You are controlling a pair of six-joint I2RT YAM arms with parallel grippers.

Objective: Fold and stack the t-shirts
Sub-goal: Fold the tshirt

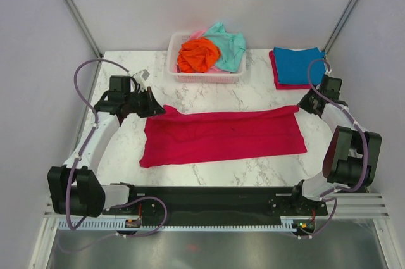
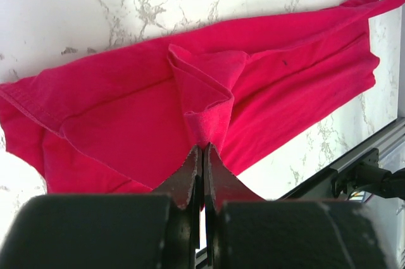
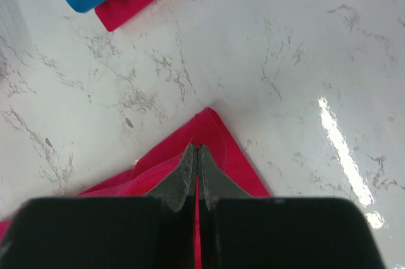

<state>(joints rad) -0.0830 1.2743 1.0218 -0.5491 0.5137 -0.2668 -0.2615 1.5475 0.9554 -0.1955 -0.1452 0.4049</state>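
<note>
Tabletop (image 1: 253,171) of white marble carries the crimson t-shirt (image 1: 221,136) as a long, half-folded band across its middle. The risk, as I judge it, is an end slipping free if the arms lift or pull unevenly, since each grip takes only a thin corner of soft cloth. The shirt lies mostly flat and creased, well apart from the folded blue t-shirt (image 1: 297,65) at the far right and the basket (image 1: 205,78). The left gripper (image 2: 202,155) is clenched on a bunched flap at one end, and the right gripper (image 3: 197,155) is pinched tight on the opposite corner.
</note>
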